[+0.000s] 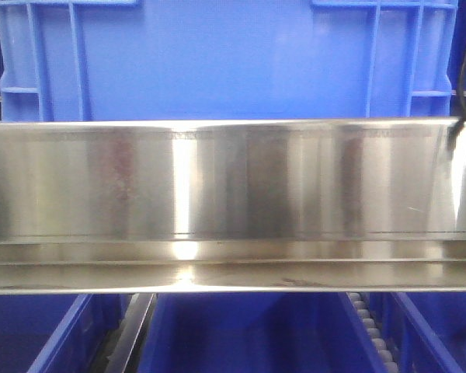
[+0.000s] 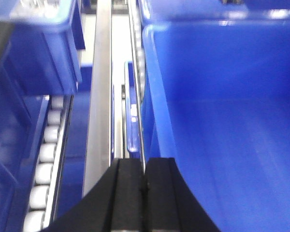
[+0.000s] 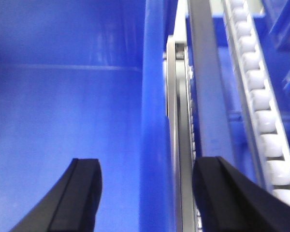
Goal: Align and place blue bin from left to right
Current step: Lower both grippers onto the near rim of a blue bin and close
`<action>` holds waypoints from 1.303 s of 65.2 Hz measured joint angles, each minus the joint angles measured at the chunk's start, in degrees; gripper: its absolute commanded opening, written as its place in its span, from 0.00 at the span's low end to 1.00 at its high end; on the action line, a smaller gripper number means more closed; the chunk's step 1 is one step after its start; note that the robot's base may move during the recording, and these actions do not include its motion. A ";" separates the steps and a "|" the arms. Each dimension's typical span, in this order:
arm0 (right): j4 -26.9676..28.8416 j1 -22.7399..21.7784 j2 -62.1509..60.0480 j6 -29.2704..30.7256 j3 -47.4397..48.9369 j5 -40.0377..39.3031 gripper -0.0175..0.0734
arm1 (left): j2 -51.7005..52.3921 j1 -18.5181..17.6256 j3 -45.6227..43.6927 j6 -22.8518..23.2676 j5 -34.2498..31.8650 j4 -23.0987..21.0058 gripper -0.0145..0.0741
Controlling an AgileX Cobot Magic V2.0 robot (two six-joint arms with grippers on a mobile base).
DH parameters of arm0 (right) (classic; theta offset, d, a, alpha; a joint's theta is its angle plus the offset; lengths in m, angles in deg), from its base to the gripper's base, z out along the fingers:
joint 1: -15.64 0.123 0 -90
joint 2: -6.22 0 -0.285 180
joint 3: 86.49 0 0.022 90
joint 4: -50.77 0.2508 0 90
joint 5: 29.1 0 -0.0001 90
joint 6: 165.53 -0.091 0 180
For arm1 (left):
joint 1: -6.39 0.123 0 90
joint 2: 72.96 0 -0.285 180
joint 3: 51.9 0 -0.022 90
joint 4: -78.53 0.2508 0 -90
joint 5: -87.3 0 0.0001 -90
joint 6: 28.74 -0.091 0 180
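Right wrist view, right pincer [image 3: 148, 193] spread astride blue bin [image 3: 63, 121] wall

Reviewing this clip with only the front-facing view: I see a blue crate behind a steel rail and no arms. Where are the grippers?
Observer: The right gripper is open, with one finger on either side of a blue container's wall.
Operator: And the left one?
Observer: The left gripper is shut, with nothing between its fingers, and sits beside a steel rail.
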 measured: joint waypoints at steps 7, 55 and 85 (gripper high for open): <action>0.00 0.00 0.96 0.00 0.00 0.00 0.53 | -0.28 0.00 0.00 0.00 0.24 -0.33 0.04; 0.33 0.00 1.60 0.00 0.00 0.46 0.53 | -8.24 -5.00 -2.82 7.21 0.37 5.35 0.44; 0.44 -0.60 1.60 -0.10 0.00 2.01 0.53 | -10.26 -4.38 -2.92 7.51 2.75 5.14 0.44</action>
